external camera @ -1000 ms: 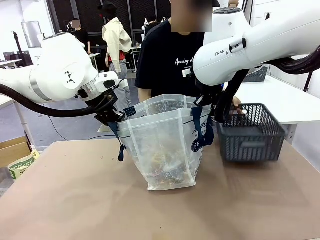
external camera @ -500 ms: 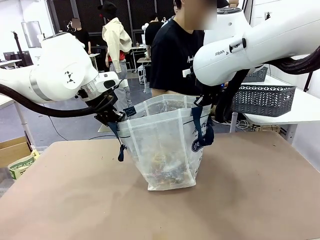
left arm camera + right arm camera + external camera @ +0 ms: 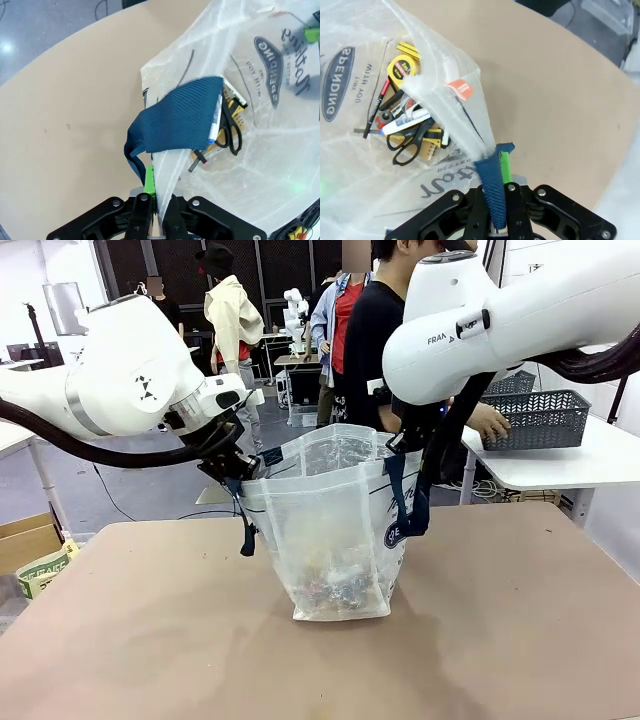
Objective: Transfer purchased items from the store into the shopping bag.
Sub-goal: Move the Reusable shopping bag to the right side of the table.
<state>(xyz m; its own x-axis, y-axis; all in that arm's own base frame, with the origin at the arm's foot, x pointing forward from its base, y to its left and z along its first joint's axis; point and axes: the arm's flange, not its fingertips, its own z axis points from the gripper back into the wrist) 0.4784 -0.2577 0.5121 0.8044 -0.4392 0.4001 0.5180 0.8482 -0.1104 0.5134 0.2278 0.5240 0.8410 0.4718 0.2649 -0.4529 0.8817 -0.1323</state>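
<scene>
Two-armed robot holds the bag (image 3: 330, 520) open on the table (image 3: 140, 640). The left gripper (image 3: 235, 475) pinches the bag's rim beside a navy strap (image 3: 175, 120); the right gripper (image 3: 405, 445) clamps the far rim at the other strap (image 3: 491, 180). The items (image 3: 410, 135), among them scissors, a tape measure and markers, lie at the bag's bottom. Behind the bag, a person's hand (image 3: 490, 423) touches a basket (image 3: 535, 418).

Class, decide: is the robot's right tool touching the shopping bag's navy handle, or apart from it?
Touching. The right wrist view shows the navy handle of the shopping bag running down into the right tool, which is clamped shut on it.
</scene>
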